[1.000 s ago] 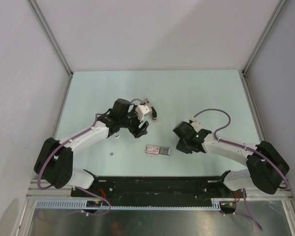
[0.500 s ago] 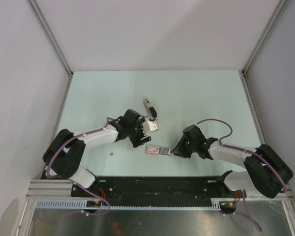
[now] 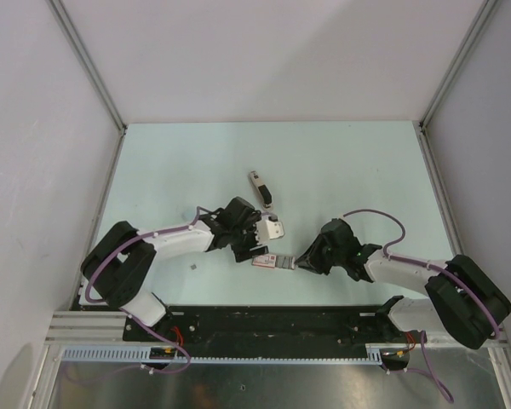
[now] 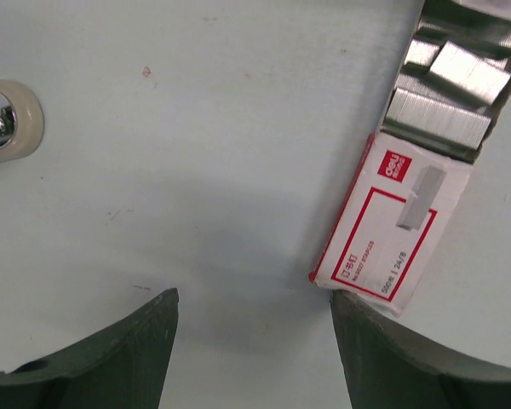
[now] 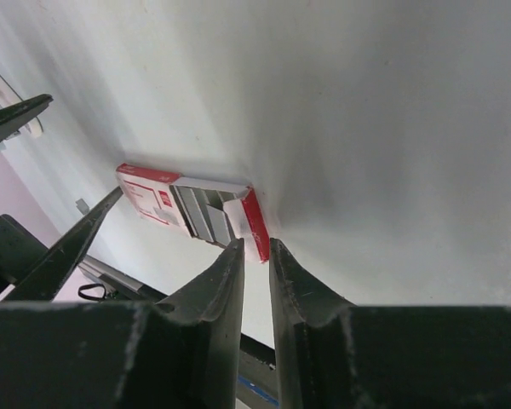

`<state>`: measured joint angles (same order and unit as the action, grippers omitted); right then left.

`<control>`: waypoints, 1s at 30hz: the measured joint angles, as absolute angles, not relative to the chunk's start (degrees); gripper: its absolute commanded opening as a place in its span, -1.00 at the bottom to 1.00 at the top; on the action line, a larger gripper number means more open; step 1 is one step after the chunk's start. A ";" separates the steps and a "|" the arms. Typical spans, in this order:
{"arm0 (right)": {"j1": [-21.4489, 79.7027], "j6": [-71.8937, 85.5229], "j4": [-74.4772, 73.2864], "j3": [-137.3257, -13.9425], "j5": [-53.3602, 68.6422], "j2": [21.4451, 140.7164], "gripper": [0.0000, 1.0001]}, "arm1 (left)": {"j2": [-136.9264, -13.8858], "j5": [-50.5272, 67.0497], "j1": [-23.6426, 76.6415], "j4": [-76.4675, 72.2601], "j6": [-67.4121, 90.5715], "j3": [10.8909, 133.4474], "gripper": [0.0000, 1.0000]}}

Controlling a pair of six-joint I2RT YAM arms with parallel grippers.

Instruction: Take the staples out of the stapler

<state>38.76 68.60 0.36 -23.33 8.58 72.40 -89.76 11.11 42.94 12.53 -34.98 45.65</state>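
Stapler [image 3: 261,189] apart from box [image 4: 392,230]; L jaws spread, R jaws near-closed at its edge.

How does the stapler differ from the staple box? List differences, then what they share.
The stapler is narrow, dark with a pale top; the staple box is flat, red and white. The stapler lies alone farther back; the box sits between the left pincer and right pincer. The box is open, its staple strips showing; the stapler shows none. Both lie on the table.
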 measured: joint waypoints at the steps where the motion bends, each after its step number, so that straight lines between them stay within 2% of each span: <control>1: 38.76 68.60 0.67 -23.33 8.62 72.42 -0.61 | -89.76 11.03 43.13 12.49 -34.98 45.65 0.54; 16: 38.76 68.71 2.50 -23.33 8.99 74.59 -0.92 | -89.91 10.52 44.14 11.81 -34.98 45.65 0.54; 30: 41.25 69.06 7.20 -24.16 9.52 78.46 -0.97 | -89.93 10.07 44.51 11.73 -34.98 45.65 0.54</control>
<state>41.25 69.06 7.20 -24.16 9.52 78.46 -89.93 10.07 44.51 11.73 -34.98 45.65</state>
